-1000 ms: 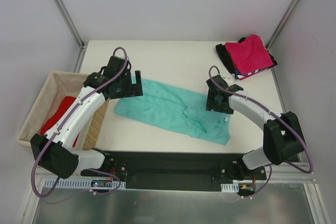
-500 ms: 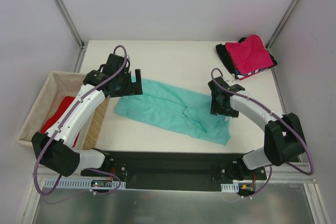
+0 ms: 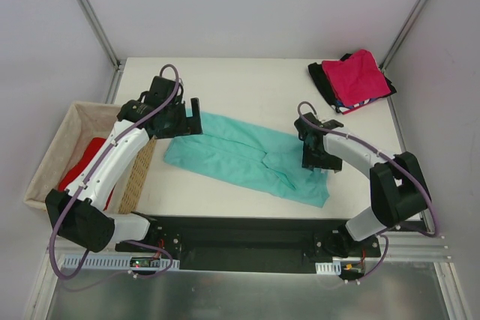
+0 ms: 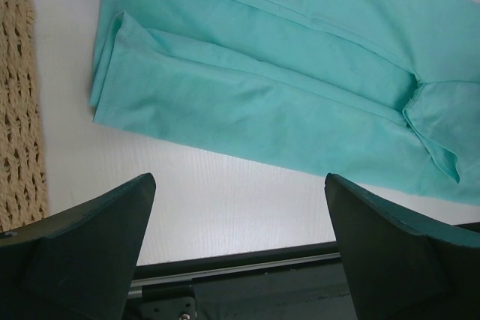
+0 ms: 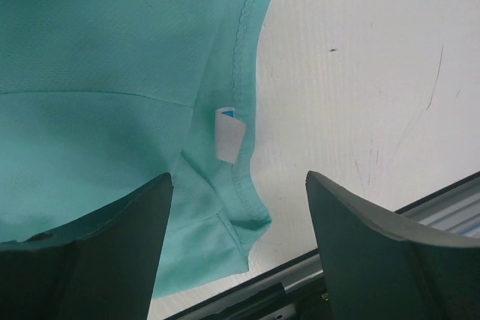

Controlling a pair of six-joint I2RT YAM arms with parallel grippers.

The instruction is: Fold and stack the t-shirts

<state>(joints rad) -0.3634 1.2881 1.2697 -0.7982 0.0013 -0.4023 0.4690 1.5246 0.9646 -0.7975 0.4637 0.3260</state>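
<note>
A teal-green t-shirt lies in a long folded strip across the middle of the table. My left gripper hovers open at its far-left end; in the left wrist view its jaws hold nothing, with the cloth beyond them. My right gripper is open above the shirt's collar end, where a white label shows on the teal cloth; its jaws straddle the collar edge without gripping. A magenta-pink t-shirt tops a folded pile over a black one and a striped one.
A wicker basket stands off the table's left edge with a bright red t-shirt inside. The black base rail runs along the near edge. Metal frame posts rise at the back corners.
My right gripper has slid a little nearer and rightward along the teal shirt toward its collar end. The left gripper has barely shifted.
</note>
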